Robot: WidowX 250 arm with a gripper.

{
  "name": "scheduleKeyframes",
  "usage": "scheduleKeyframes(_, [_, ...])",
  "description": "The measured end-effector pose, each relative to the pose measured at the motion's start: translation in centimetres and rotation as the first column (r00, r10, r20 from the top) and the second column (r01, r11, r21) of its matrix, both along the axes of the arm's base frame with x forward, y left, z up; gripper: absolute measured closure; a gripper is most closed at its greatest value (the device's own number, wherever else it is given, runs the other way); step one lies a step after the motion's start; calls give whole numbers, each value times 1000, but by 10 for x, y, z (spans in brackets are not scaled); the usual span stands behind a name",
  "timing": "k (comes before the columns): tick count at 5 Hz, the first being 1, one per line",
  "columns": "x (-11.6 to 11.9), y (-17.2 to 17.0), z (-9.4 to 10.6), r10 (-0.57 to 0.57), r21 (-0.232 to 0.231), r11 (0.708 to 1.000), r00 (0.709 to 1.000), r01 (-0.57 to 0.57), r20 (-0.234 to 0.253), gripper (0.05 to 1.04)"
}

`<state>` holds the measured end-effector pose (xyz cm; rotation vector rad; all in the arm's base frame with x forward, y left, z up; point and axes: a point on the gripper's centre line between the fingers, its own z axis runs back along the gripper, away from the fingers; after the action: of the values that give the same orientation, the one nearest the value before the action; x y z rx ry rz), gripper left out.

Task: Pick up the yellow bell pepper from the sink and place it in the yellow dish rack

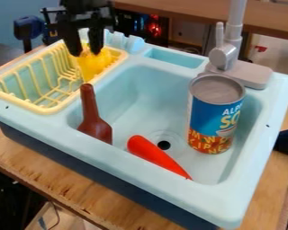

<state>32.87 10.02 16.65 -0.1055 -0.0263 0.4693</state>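
The black gripper (87, 50) hangs at the upper left, over the right part of the yellow dish rack (49, 109). Between its two fingers it grips a yellow object (92, 65), whose lower end tapers down over the rack's right side. In the basin of the light blue sink (137, 87), a brown bottle (93, 120) leans at the left, neck up. A red, cone-shaped object (155, 155) lies near the front wall beside the drain. The can (213, 117) with a blue and red label stands upright at the right.
Behind the can, a grey faucet (226, 58) rises from the sink's back edge. A small recessed tray (175, 58) lies left of the faucet. The sink rests on a wooden table (47, 173), with a wooden shelf (194, 19) behind it.
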Motion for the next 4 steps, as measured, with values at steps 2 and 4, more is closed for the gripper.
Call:
scheduleKeyframes(2, [-13, 10, 48, 68, 116, 991, 997, -71, 31, 73])
scheduleKeyframes(4, [-45, -75, 93, -274, 233, 936, 962, 264, 9, 81])
